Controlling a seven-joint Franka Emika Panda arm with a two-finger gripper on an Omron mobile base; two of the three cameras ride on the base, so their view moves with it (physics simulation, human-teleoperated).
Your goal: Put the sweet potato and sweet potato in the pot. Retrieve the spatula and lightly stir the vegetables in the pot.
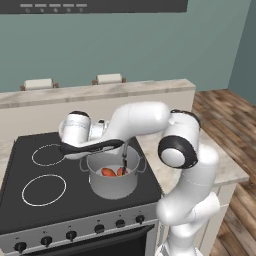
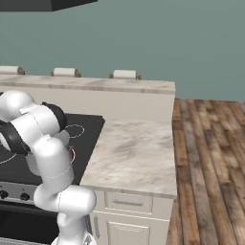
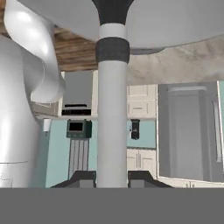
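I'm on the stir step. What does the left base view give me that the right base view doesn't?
Left base view: the pot on the stove with both sweet potatoes inside, and the gripper holding the spatula upright, reaching down into the pot.
Right base view: the arm stands in front of the pot; beside it lie the marble counter, the drawers under it and the wood floor.
Both: the arm, the stove and the back ledge.

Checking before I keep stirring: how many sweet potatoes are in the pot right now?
2. Both sweet potatoes lie side by side on the bottom of the pot: one to the left, one right, beside the spatula. None visible elsewhere.
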